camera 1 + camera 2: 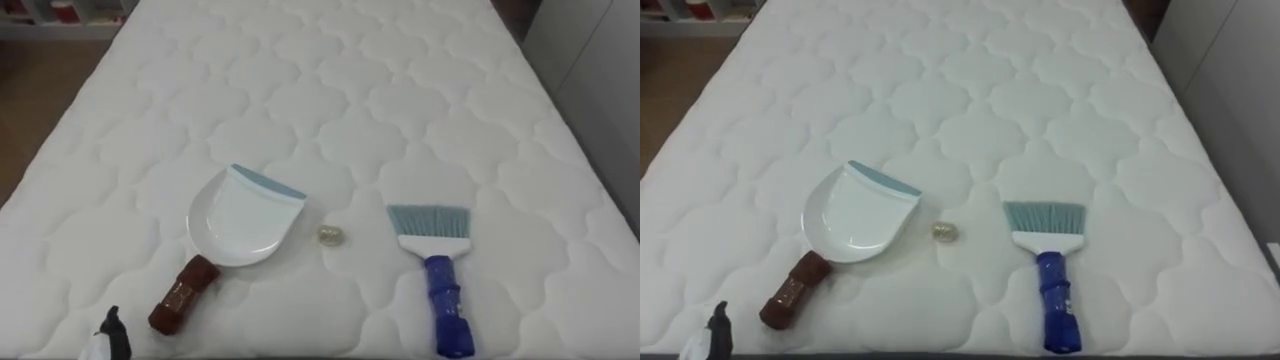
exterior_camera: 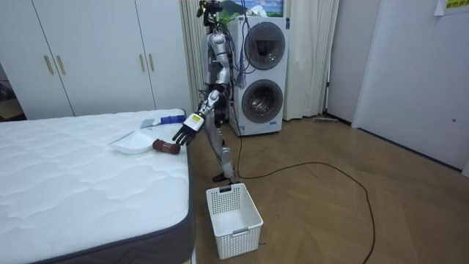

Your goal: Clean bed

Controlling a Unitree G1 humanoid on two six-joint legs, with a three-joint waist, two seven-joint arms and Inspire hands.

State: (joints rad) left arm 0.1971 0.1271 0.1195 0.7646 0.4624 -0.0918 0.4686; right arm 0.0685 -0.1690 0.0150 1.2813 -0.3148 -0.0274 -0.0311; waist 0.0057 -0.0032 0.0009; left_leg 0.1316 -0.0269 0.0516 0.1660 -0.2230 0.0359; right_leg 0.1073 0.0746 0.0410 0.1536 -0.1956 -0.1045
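Left robot hand [image 1: 112,338], fingers straight and empty, hovers at the bed's [image 1: 400,100] near edge beside the dustpan [image 1: 243,215] handle (which angles toward it); brush [image 1: 437,270] lies rightward.

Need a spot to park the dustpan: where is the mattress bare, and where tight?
Bare: the mattress beyond dustpan and brush, and right of the brush. Crowded: a scrap lies between them; left hand sits by the dustpan's handle.

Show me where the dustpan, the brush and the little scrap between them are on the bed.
dustpan [image 1: 240,218]: left eye view, middle of the white pan.
brush [image 1: 443,290]: left eye view, on the blue handle.
scrap [image 1: 332,235]: left eye view, its middle.
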